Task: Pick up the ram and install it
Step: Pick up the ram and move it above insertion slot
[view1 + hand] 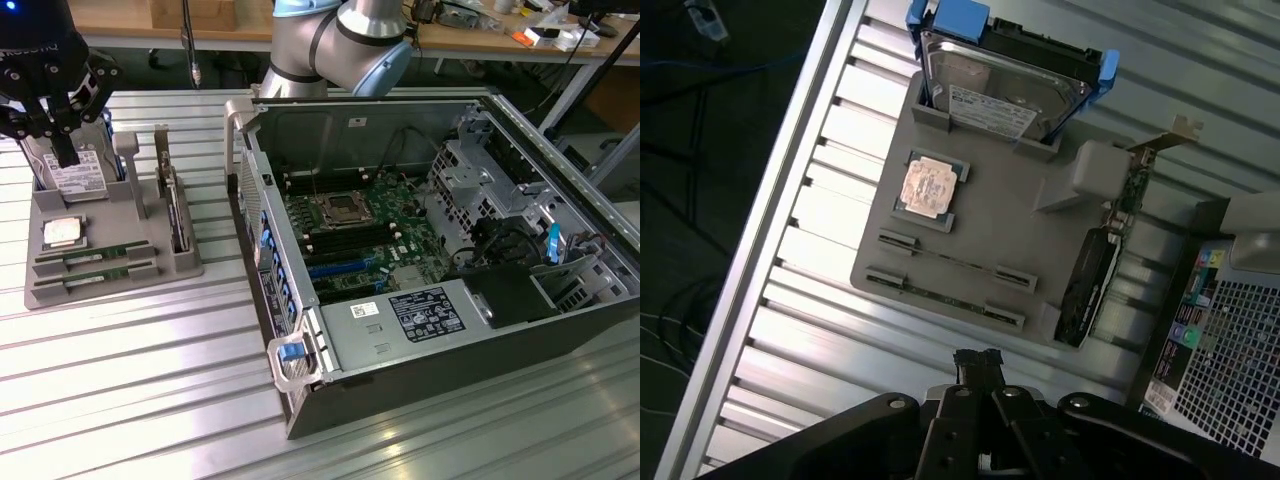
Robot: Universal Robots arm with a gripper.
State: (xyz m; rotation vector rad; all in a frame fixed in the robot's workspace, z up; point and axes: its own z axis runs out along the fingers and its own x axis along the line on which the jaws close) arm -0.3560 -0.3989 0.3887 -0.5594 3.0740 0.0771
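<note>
Two rams stand on edge in slots along the front of a grey holder tray (150, 250): one ram (95, 258) and a second ram (95, 279) just in front of it. In the wrist view the same thin green sticks, one ram (955, 262) and the other ram (945, 300), lie between grey end clips. My black gripper (65, 152) hangs above the front of the tray, where the rams are, shut with nothing in it. Its closed fingertips (978, 358) point down, and the tray lies well below them.
The tray also holds a square silver processor (62, 232), an upright hard drive (75, 178) and an upright card (176, 212). On the exterior view's right stands the open computer case (300, 400), with its motherboard (350, 225) and memory slots (345, 245). The table is ribbed metal.
</note>
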